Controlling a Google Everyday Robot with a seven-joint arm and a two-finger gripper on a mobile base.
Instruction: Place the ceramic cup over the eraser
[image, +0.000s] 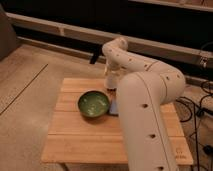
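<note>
Wooden table (85, 137): one green bowl (93, 104), gripper (111, 85) just beside.

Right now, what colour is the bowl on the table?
Green, in the camera view: bowl on the wooden table, left of the gripper.

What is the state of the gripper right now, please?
Gripper: above the far side of the wooden table, behind the green bowl; its state cannot be told.
</note>
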